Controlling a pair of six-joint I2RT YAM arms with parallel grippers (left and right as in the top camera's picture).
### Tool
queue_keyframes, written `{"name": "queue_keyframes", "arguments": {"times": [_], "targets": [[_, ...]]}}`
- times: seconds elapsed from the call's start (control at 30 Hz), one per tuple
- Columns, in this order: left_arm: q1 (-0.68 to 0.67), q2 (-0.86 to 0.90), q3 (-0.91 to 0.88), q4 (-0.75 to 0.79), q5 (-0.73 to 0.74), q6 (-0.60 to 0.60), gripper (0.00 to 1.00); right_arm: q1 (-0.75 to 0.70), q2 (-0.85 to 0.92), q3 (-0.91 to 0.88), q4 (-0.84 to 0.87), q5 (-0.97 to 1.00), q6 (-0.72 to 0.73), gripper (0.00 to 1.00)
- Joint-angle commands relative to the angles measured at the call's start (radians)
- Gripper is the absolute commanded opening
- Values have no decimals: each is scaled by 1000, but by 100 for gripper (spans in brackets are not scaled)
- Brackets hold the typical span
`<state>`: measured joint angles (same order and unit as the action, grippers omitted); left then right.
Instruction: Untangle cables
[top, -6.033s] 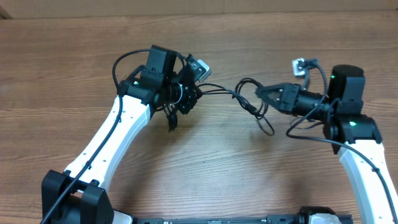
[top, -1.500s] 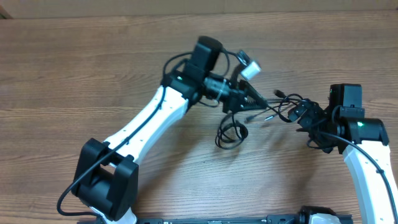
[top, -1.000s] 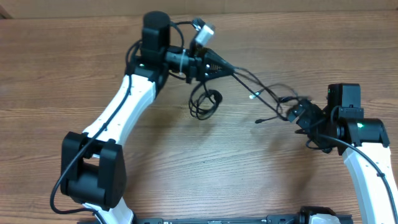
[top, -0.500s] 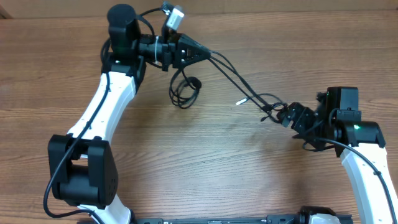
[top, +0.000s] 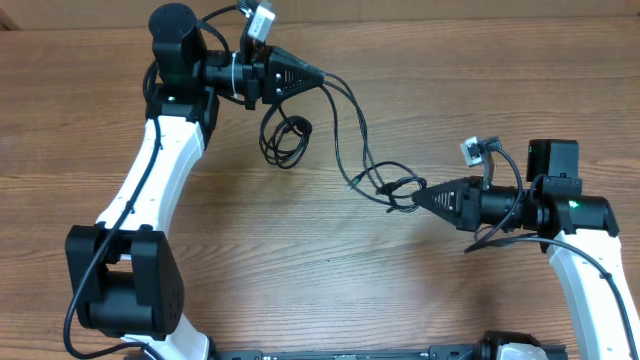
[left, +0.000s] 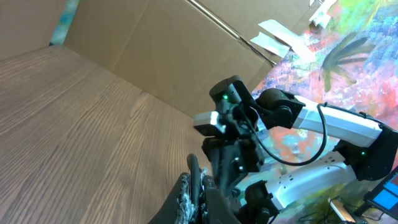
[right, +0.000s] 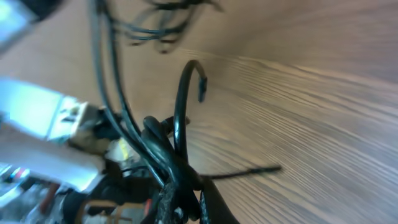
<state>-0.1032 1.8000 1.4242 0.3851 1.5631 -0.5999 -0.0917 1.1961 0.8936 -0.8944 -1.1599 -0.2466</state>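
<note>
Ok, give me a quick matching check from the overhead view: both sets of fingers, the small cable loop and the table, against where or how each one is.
Column one:
1 left fingers
2 right fingers
3 small cable loop
4 table

Column two:
A brown wood grain
B shut on the cable tangle, right of centre
C shut on cable strands, near the top edge
D loose, just below the left arm's tip

Pairs: 1-C, 2-B, 3-D, 4-A.

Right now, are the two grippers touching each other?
No, the left gripper and right gripper sit apart, with the cables strung between them.
</note>
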Motion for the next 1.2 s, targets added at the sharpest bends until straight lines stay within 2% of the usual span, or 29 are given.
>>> {"name": "queue_keyframes", "arguments": {"times": [0.0,0.17,0.27,0.33,0.4,0.47,0.53,0.6,0.73,0.83,0.87,0.9,0.93,0.97,1.0,1.03,1.1,1.17], "targets": [[3,-35,8,-53,17,58,4,-5,-1,-4,5,-209,-129,4],[5,-35,7,-167,-16,168,4,-5,-1,-4,17,-249,-130,4],[5,-35,7,-300,-154,281,4,-5,-1,-4,59,-303,-129,4],[5,-35,7,-433,-293,348,4,-5,-1,-3,76,-319,-128,4],[5,-35,7,-681,-597,442,4,-5,-1,-3,86,-315,-121,4],[5,-35,7,-878,-910,475,4,-6,-1,-3,86,-315,-121,4],[5,-35,7,-988,-1051,518,4,-8,-1,-3,86,-297,-121,4],[5,-35,7,-1065,-1081,606,4,-11,-1,-3,93,-293,-121,4],[5,-35,7,-1126,-1145,623,4,-16,-1,-3,108,-284,-114,4],[3,-35,7,-1143,-1140,625,4,-16,-1,-3,122,-169,4,4],[2,-35,7,-1147,-1098,673,16,-16,-1,-3,131,-100,70,4],[0,-35,7,-1150,-1039,728,36,-16,-1,-3,133,-40,117,4],[-2,-35,7,-1152,-973,779,68,-16,-1,-3,135,29,171,4],[-2,-35,7,-1152,-935,798,78,-16,-1,-3,135,84,215,4],[-3,-35,7,-1151,-863,829,94,-16,-1,-3,135,138,257,4],[-3,-35,7,-1151,-822,853,99,-16,-1,-3,134,177,289,4],[-3,-35,7,-1151,-752,897,100,-16,-1,-3,135,203,307,4],[-18,-35,7,-1155,-636,1001,100,-16,-1,-3,134,202,306,4]]}}
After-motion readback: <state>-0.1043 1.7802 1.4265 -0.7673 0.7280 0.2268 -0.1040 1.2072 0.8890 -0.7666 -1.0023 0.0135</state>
